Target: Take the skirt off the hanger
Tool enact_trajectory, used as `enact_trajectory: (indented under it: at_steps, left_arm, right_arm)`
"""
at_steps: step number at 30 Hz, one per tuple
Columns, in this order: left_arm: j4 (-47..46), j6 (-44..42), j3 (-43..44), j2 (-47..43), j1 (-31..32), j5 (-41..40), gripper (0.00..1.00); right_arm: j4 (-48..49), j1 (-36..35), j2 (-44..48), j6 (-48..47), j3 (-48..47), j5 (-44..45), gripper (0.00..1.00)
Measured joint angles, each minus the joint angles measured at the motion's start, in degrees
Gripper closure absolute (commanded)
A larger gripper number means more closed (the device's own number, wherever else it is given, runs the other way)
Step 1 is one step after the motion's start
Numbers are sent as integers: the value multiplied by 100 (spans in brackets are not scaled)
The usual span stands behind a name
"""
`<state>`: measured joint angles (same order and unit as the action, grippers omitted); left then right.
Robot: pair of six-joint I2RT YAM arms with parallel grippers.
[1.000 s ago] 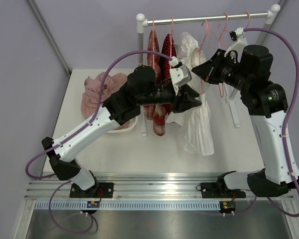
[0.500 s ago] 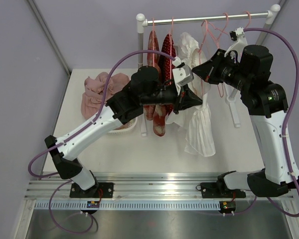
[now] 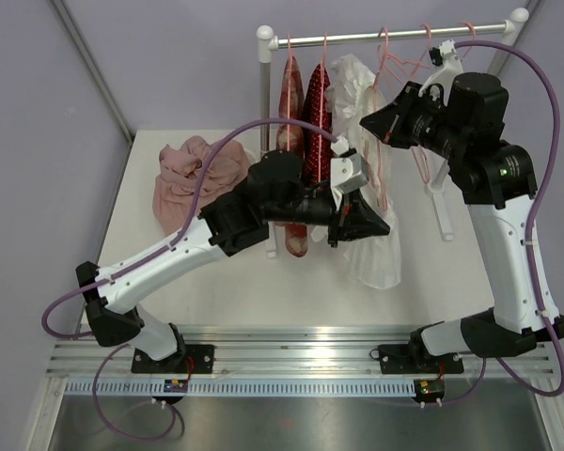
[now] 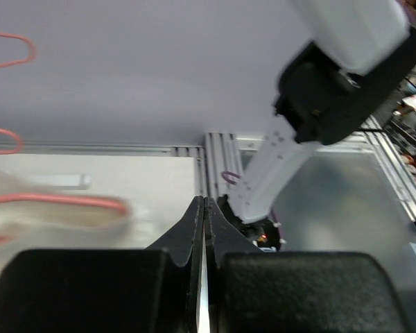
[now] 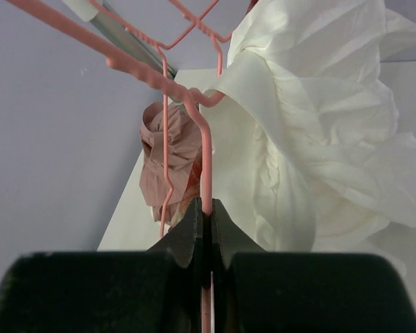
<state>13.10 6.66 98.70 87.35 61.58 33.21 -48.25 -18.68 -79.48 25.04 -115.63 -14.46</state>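
The white skirt (image 3: pixel 381 261) hangs from a pink wire hanger (image 5: pixel 206 159) under the rail, crumpled and cream-white in the right wrist view (image 5: pixel 319 139). My right gripper (image 3: pixel 368 122) is up by the rail, shut on the hanger's wire (image 5: pixel 209 205). My left gripper (image 3: pixel 383 225) is lower, against the skirt's middle, with its jaws pressed together (image 4: pixel 205 202). A thin white strip of the table shows between them. In the left wrist view the hanger (image 4: pixel 62 201) is a blur at the left.
The rail (image 3: pixel 395 36) stands on white posts (image 3: pixel 266 94). Two red patterned garments (image 3: pixel 301 122) hang left of the skirt, and bare pink hangers (image 3: pixel 423 58) to its right. A heap of pink clothes (image 3: pixel 188 174) lies at the table's left.
The left gripper has shut and moved down toward the near edge along the skirt. The right arm has moved the hanger slightly toward the rail.
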Motion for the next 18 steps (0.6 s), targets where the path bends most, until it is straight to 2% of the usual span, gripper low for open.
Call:
enact_trajectory:
  at_steps: [5,8,15,16,18]
  left_arm:
    - [-223,98,-761,-249,546,-46,100]
    - [-380,149,-1172,-245,612,-229,100]
    - [-352,74,-1541,-216,625,-1353,100]
    - [-358,46,-1541,-225,625,-1617,95]
    - [-334,-42,-1541,-247,625,-2153,59]
  right_arm:
    - [-9,-2,-483,-79,-542,175,100]
    - [-144,-2,-546,-79,-678,195,100]
    - [-356,-2,-459,-76,-761,197,100]
    - [-452,-2,-437,-72,-798,195,100]
    - [-682,-2,-415,-50,-942,186,100]
